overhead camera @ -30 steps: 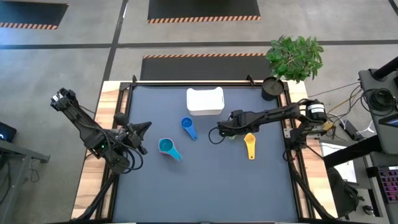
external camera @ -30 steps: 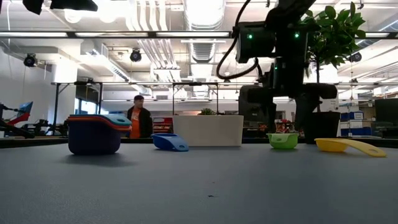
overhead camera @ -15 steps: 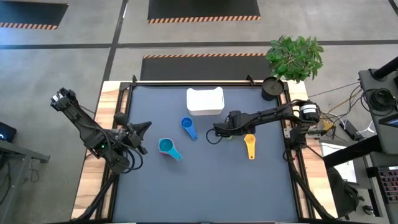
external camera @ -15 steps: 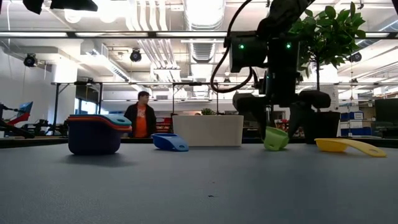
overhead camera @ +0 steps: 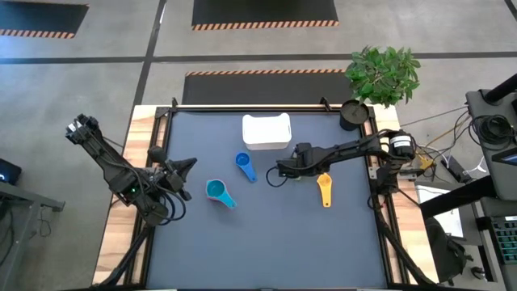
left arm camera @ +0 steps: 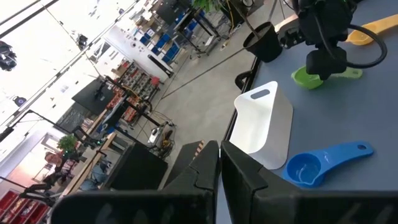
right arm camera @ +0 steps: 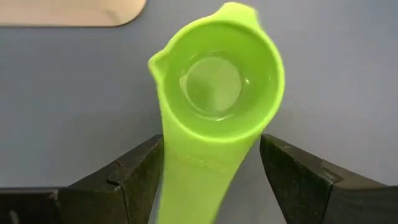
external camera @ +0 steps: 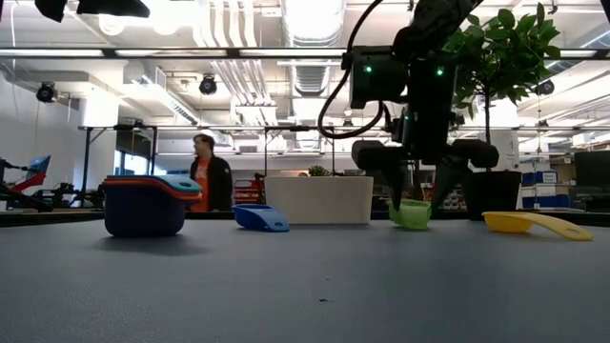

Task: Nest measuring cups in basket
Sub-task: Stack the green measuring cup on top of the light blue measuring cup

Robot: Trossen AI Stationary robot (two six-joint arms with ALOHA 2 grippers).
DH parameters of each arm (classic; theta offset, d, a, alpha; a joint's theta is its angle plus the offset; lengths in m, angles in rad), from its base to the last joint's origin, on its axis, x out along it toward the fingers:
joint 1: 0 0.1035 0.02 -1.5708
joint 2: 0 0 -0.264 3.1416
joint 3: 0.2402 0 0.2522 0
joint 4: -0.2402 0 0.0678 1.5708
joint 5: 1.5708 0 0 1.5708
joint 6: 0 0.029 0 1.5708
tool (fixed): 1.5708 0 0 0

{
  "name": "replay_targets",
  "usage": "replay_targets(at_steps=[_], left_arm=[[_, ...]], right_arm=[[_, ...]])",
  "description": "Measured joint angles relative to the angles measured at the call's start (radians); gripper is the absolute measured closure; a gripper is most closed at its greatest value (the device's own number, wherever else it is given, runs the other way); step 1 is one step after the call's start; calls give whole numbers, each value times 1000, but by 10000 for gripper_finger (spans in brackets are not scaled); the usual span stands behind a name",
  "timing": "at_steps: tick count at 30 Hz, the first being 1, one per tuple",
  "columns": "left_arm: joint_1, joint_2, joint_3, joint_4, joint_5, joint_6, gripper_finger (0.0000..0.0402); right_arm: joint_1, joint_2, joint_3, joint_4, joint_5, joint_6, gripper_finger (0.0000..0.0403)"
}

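Right gripper straddles the green cup's handle; left arm waits at the table's left edge.

From the left: the left gripper (overhead camera: 184, 167) rests with its fingers pressed together. Near it stands a stack of nested cups (external camera: 145, 204) with teal on top, then the blue cup (overhead camera: 244, 165) lies alone. The white basket (overhead camera: 266, 131) sits toward the far edge of the table (overhead camera: 266, 234). The right gripper (external camera: 414, 200) is lowered at mid-table, fingers (right arm camera: 134, 177) spread on either side of the green cup (right arm camera: 214, 106), a gap showing by one finger. The yellow cup (overhead camera: 325, 189) lies just right of it.
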Motion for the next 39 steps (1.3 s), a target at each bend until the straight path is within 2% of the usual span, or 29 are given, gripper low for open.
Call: replay_targets(at_steps=[5,18,27,39], left_arm=[[0,0,0,0,0,0,402],[0,0,0,-1,11,0,402],[-1,0,-6,-2,12,0,402],[0,0,-6,-1,12,0,402]], right_arm=[[-1,-1,7,-4,18,-165,140],[0,-2,14,-2,10,-159,145],[0,-10,18,-12,-37,-250,129],[-3,-11,10,-39,-8,-236,128]])
